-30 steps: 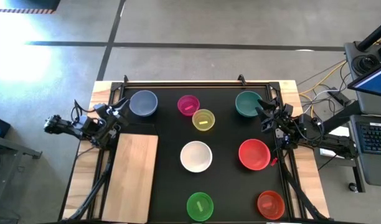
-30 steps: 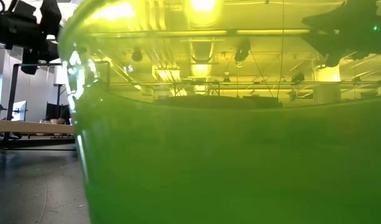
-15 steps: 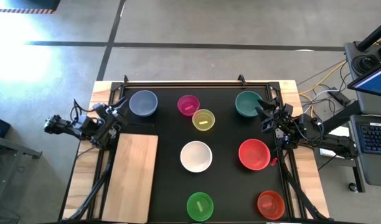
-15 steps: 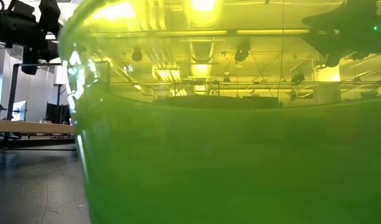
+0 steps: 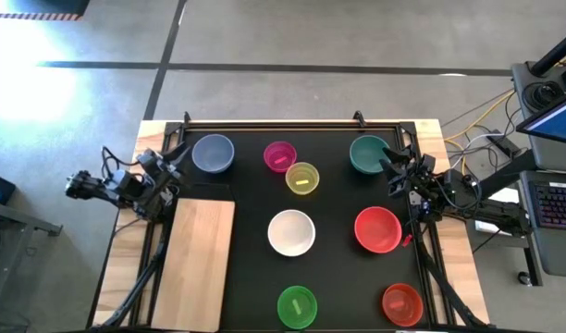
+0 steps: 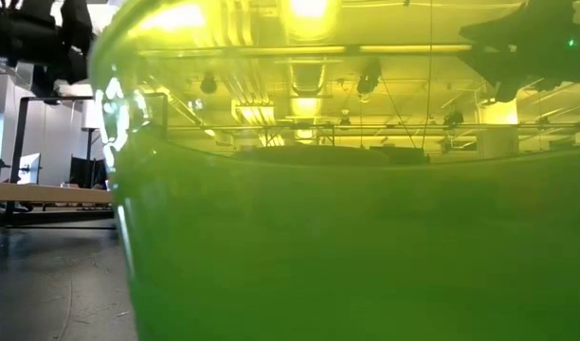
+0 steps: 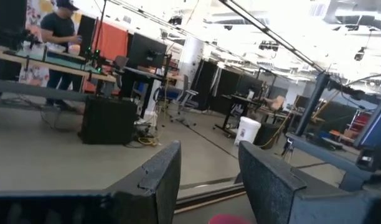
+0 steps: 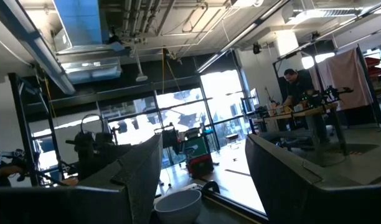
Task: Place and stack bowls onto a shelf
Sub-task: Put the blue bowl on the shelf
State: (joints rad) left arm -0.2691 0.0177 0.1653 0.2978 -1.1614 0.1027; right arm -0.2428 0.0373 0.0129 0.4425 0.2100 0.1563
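Shelf (image 5: 197, 262): pale grained wood. Mat (image 5: 255, 199): matt black. Green bowl (image 6: 366, 237): glossy translucent plastic.

A large black mat (image 5: 338, 213) covers most of the light wooden surface (image 5: 456, 268). Beyond the surface's right edge stand a laptop (image 5: 553, 176) and loose cables (image 5: 477, 125). People (image 7: 56, 28) work at distant desks (image 8: 299, 87).

Grey concrete floor (image 5: 292, 37), bright workshop

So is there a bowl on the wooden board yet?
No, the flat light wooden board is bare in the high view; every round plastic bowl, like the white one, sits on the black mat.
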